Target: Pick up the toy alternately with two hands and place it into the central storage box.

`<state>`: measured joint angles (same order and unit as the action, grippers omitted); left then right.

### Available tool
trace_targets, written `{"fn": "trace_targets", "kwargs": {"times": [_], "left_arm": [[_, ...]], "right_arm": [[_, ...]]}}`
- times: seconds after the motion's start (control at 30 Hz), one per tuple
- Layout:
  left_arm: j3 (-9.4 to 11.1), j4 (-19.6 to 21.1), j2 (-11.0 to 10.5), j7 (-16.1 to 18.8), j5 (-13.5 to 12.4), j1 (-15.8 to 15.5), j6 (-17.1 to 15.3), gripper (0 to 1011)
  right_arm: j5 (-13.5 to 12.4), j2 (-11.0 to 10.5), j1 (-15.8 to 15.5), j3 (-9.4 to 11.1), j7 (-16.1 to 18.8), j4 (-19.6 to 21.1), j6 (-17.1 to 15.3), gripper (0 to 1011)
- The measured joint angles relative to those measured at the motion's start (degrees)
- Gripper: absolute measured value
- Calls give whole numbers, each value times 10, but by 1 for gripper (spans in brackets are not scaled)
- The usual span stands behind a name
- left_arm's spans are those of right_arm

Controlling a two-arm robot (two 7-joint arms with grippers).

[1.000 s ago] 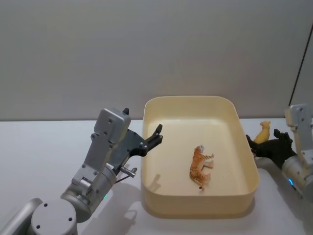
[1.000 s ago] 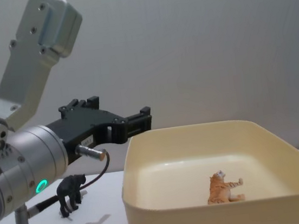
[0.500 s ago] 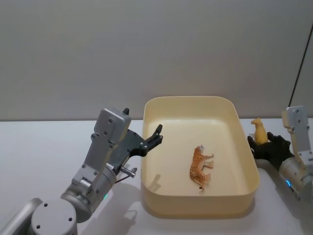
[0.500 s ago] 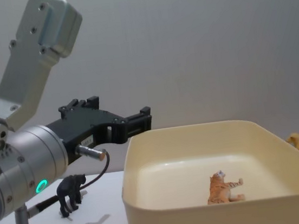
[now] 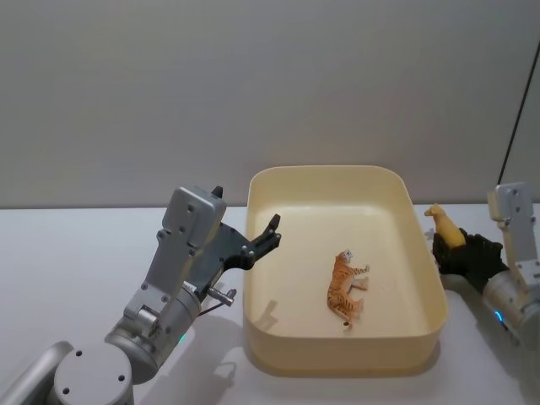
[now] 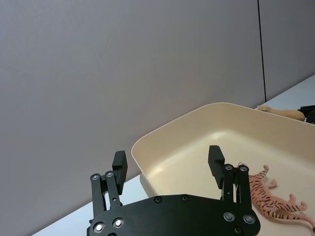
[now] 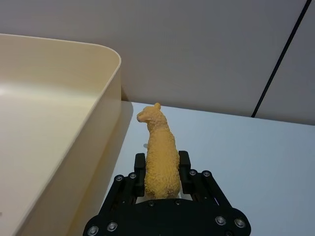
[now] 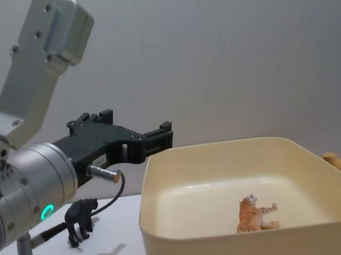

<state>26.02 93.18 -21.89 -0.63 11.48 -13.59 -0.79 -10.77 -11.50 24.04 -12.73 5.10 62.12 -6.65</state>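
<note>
One yellow toy (image 7: 158,140) clamped in right pincer (image 7: 162,167), beside tub (image 5: 337,172) — left pincer (image 6: 167,161) wide.

A yellow toy (image 5: 440,221) is gripped by the right gripper (image 5: 449,246) beside the storage box (image 5: 337,356), where a tiger (image 5: 344,289) is laid; the left gripper (image 5: 268,231) is held by its left rim.

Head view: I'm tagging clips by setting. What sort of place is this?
Likely a robot test bench: bare white table, plain grey wall, and a cream storage box flanked by the left end effector and the right end effector gripping a yellow toy.
</note>
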Motion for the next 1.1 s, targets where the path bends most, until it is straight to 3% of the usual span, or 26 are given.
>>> {"fn": "trace_targets", "kwargs": {"times": [0.33, 0.8, 1.1], "left_arm": [[0, 0, 0, 0, 0, 0, 0, 1002], [0, 0, 0, 0, 0, 0, 0, 1001], [0, 0, 0, 0, 0, 0, 0, 1001]], "right_arm": [[-9, -16, -27, 13, 12, 57, 15, 373], [-55, -54, -73, 43, 47, 201, 13, 373], [-77, -60, -76, 47, 86, 238, -8, 373]]}}
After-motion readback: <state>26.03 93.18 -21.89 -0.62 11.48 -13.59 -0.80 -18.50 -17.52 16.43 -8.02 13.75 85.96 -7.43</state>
